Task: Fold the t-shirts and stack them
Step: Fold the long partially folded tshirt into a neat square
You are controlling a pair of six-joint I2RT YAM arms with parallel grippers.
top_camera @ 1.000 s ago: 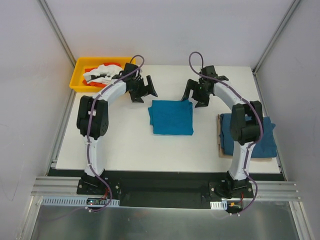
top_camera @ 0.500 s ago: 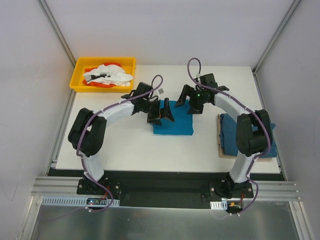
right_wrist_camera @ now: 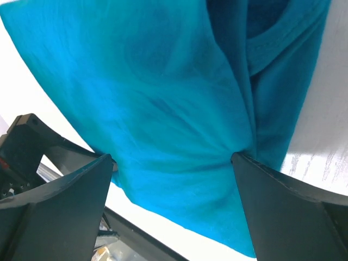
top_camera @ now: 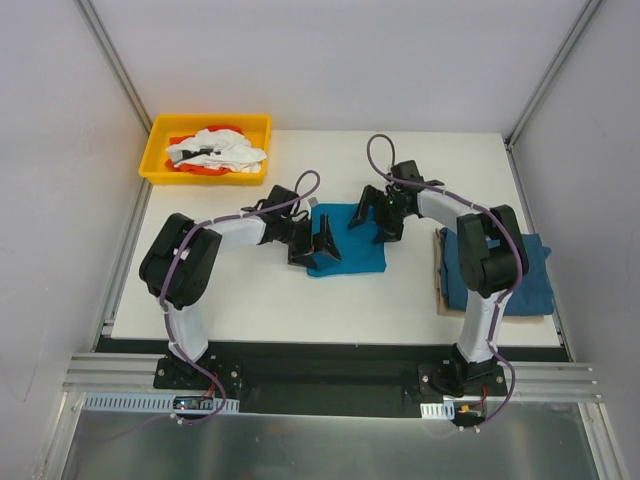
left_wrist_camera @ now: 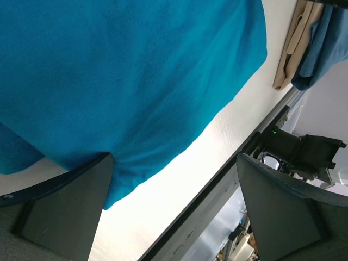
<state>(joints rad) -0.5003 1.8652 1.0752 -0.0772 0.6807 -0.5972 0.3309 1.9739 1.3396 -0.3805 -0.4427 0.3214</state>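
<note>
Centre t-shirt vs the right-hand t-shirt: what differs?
1. The centre t-shirt lies straight on the white table; the right-hand t-shirt lies on a folded tan t-shirt.
2. The open left pincer and right pincer are down at the centre t-shirt; neither is at the right-hand t-shirt.
3. The centre t-shirt looks brighter teal, the right-hand t-shirt darker blue.
Shared: both are folded, plain, without print.

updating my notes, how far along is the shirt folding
Done: a folded stack sits at the right, and the centre t-shirt looks folded. In hand: left gripper and right gripper, both open, over that shirt's sides. Left: probably moving it onto the stack.
</note>
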